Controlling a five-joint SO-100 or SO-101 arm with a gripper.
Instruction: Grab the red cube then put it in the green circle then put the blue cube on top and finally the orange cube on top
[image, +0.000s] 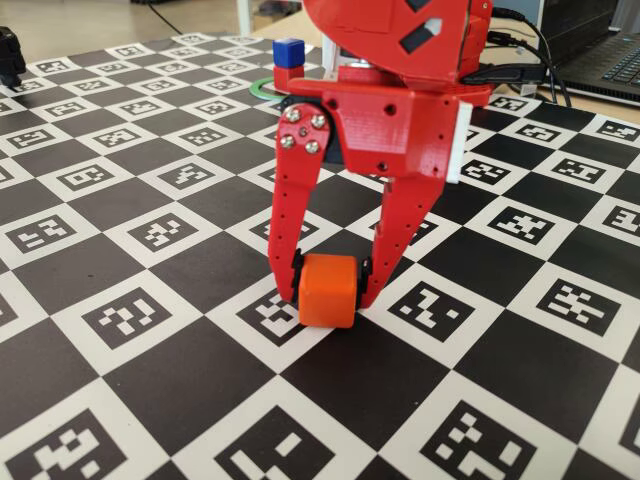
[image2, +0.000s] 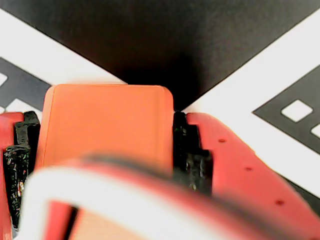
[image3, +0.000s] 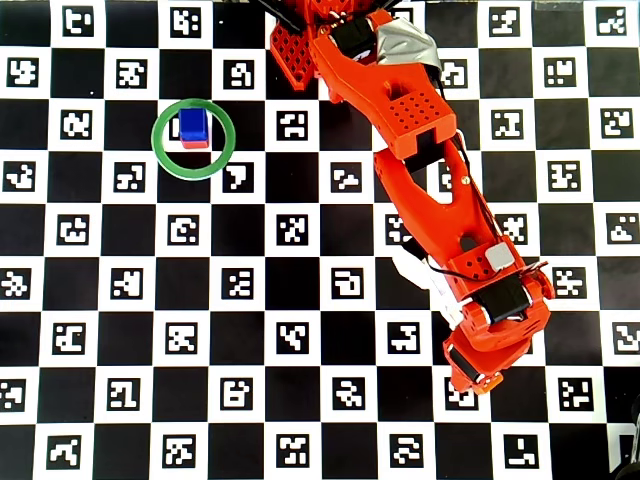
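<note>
The orange cube (image: 328, 292) rests low on the checkered mat, and my red gripper (image: 330, 290) is shut on it. In the wrist view the black pads (image2: 186, 145) press both sides of the orange cube (image2: 107, 125), held in the gripper (image2: 103, 127). From overhead the gripper (image3: 474, 372) points toward the bottom right, with only a sliver of the orange cube (image3: 488, 381) showing. The blue cube (image3: 191, 124) sits on the red cube (image3: 196, 144) inside the green circle (image3: 160, 140), far to the upper left. The fixed view shows that blue cube (image: 288, 52), red cube (image: 289, 75) and green circle (image: 258, 90) behind the arm.
A black-and-white marker mat (image: 130, 320) covers the table. A black object (image: 8, 55) stands at the far left edge. Cables and a laptop (image: 600, 50) lie at the back right. The arm's base (image3: 300, 45) sits at the top centre in the overhead view.
</note>
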